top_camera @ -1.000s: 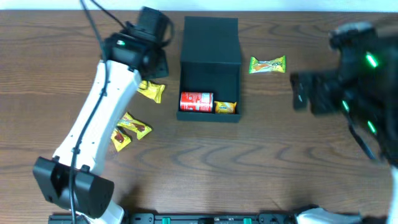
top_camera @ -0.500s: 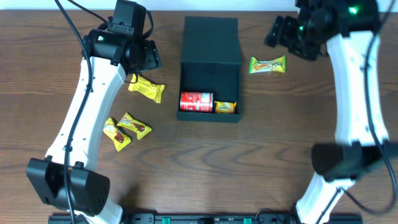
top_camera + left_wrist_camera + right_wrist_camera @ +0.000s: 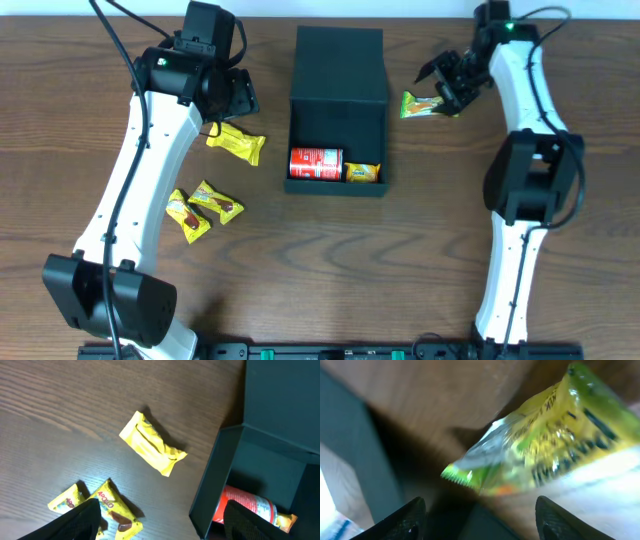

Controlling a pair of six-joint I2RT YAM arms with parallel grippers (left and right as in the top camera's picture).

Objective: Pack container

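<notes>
The container (image 3: 338, 60) holds a red can (image 3: 316, 162) and one yellow packet (image 3: 363, 173); four more lie outside. The left jaws stand open, empty; the right jaws open just above the green packet (image 3: 430, 103).

The container (image 3: 337, 70) holds a can (image 3: 316, 163) and a packet (image 3: 363, 172); a second packet (image 3: 428, 104) lies to its right, three others (image 3: 237, 144) left.

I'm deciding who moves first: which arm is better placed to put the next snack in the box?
Probably right: the right claw is low at the green packet beside the box, packet filling its wrist view. The left claw hangs open above the yellow packet, not yet down.
</notes>
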